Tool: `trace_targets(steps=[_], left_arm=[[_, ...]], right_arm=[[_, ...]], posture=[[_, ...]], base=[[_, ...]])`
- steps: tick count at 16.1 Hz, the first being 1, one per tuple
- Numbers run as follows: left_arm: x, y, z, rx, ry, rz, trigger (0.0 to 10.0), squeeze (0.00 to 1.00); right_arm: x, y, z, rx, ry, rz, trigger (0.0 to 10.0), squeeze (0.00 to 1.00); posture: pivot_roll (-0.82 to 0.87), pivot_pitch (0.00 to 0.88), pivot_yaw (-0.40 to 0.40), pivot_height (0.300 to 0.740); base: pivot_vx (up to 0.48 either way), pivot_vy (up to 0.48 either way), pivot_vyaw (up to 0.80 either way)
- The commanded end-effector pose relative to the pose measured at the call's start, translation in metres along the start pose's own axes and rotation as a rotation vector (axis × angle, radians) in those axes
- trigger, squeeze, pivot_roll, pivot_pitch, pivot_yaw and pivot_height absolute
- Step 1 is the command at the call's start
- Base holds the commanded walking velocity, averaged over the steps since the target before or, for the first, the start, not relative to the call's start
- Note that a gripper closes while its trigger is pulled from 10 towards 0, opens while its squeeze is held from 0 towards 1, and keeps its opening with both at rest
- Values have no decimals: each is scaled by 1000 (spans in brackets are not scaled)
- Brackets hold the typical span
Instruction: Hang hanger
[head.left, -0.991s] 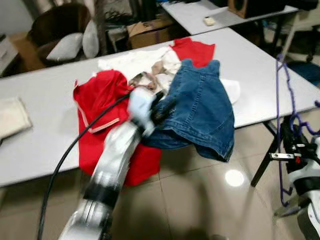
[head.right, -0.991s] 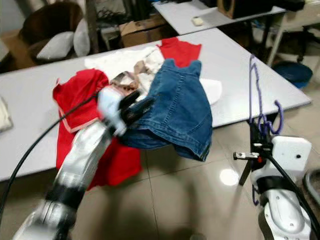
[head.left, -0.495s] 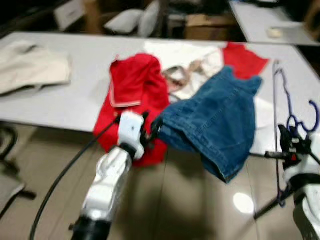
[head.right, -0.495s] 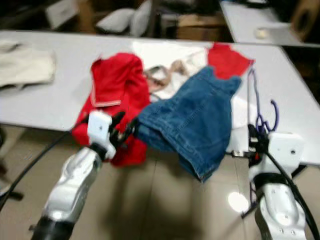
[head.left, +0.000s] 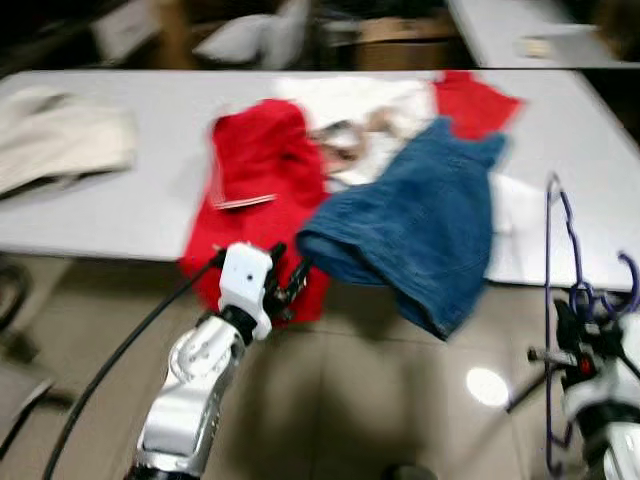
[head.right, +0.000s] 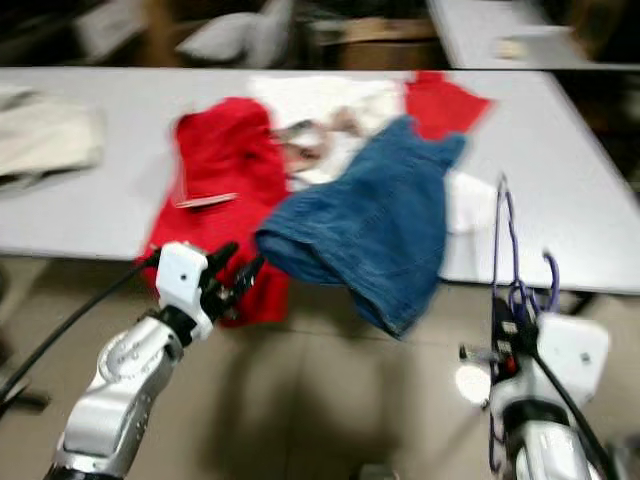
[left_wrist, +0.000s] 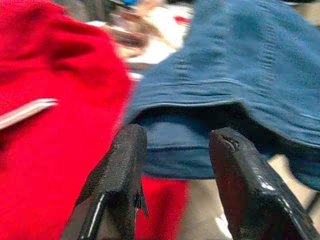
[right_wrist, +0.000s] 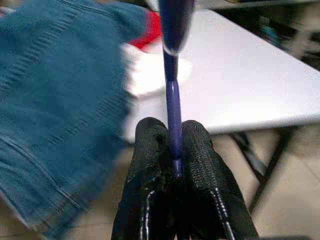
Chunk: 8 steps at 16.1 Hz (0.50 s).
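The 2 head views look forward and down from above the near edge of the surface (head.left: 120, 215), both taking in part of its near edge and the floor below — the right eye shifted slightly sideways. The left wrist view looks along its pincer (left_wrist: 175, 165), very close to the denim garment (left_wrist: 235, 65) hanging over that edge. The right wrist view looks along its pincer (right_wrist: 174, 150) — close to the same denim and the near edge of the surface.
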<state>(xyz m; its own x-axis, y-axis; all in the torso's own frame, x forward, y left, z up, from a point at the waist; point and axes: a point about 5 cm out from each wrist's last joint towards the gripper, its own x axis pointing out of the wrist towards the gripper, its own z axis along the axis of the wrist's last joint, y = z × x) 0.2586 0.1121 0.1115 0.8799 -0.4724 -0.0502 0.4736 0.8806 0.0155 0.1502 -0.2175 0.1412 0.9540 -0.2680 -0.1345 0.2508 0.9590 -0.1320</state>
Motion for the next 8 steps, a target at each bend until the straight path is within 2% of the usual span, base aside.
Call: trace_targets(steps=[1, 3, 5, 6, 8], left_arm=[[3, -3, 6, 4, -16, -15, 10000, 0], [8, -1, 4, 39, -16, -25, 10000, 0], [7, -3, 8, 34, -36, -3, 10000, 0], [5, -6, 10, 21, -45, 13, 10000, 0], [-1, -9, 6, 14, -35, 26, 10000, 0]], right_arm=[[0, 1, 1, 3, -19, -7, 10000, 0], [8, 3, 4, 3, -46, -14, 10000, 0], [17, 5, 16, 33, -88, 7, 10000, 0], [22, 10, 18, 34, -105, 67, 10000, 0], [25, 17, 13, 11, -78, 148, 10000, 0]], posture=[[-145, 29, 114, 740], [-150, 16, 104, 740], [-121, 16, 74, 740], [-117, 21, 54, 740], [-128, 34, 41, 740]], base=[[0, 0, -800], [0, 0, -800], [0, 0, -800], [0, -480, -538], [0, -480, 0]])
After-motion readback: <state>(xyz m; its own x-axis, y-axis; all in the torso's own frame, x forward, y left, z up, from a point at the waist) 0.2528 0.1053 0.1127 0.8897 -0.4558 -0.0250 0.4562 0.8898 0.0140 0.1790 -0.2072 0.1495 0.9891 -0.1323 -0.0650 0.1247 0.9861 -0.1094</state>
